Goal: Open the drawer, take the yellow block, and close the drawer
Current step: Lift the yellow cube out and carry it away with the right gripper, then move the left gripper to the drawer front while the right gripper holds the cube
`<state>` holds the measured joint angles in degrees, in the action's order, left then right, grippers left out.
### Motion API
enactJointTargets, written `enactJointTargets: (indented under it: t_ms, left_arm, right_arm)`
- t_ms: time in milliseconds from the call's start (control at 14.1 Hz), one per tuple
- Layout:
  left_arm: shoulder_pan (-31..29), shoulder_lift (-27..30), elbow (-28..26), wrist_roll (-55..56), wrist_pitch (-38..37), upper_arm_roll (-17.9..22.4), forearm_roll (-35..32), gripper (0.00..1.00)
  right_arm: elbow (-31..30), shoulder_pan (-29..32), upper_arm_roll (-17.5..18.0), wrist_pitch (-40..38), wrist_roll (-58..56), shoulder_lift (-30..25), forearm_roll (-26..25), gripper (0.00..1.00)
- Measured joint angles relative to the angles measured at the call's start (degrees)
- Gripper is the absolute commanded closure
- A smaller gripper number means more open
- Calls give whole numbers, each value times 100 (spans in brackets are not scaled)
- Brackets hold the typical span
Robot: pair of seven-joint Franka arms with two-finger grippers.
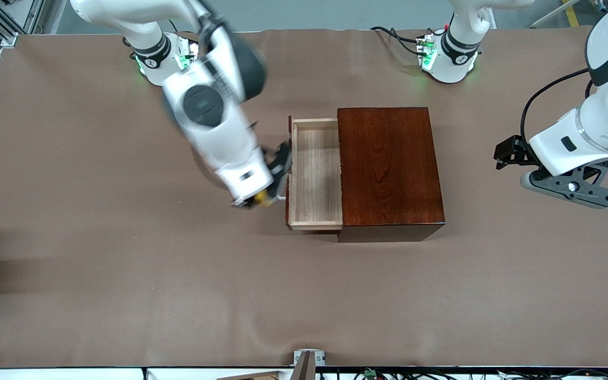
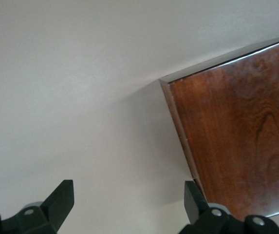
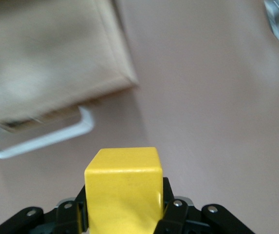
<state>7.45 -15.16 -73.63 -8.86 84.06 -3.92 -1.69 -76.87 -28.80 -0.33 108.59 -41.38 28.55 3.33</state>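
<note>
Between the fingers of the right gripper point(image 3: 124, 214) sits the yellow block point(image 3: 123, 187), pinched on two opposite faces with its top and front faces showing, held in the air over the bare table just outside the front of the drawer point(image 1: 315, 174). In the front view only a sliver of the block point(image 1: 262, 198) shows under the right wrist, close beside the white handle point(image 3: 42, 139), which stands clear of the block with brown tabletop between them. The drawer is pulled well out of the dark wooden box point(image 1: 390, 169) toward the right arm's end of the table, and its pale lined tray shows nothing inside; its outer corner is unobstructed, but the right gripper hides part of the rim in the front view. The box sits near the middle of the table point(image 1: 124, 274), with wide brown surface on every side of it, most of all nearer the front camera. Well apart from the box, toward its own end of the table, the left gripper point(image 2: 129, 207) waits above the cloth with its fingers spread apart and holding nothing, one edge and corner of the box top point(image 2: 241, 146) showing past them.
</note>
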Motion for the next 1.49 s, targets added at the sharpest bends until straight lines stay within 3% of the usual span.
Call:
enactJointTargets:
  t_ms: [284,781,1065,1490]
  left_arm:
    - [-1,0,0,13,39,-162,36,0]
    - [24,7,8,31,64,-1107,43,0]
    - [32,12,12,37,68,-1535,43,0]
    - [309,7,12,20,200,-1762,49,0]
  right_arm:
    - [-96,1321,-21,-3,-37,15,3,100]
    - [-573,2812,-39,-109,675,34,-1,100]
    - [-807,3195,-44,-71,1592,80,-72,100]
    - [-896,3204,-16,539,3295,626,-324,100]
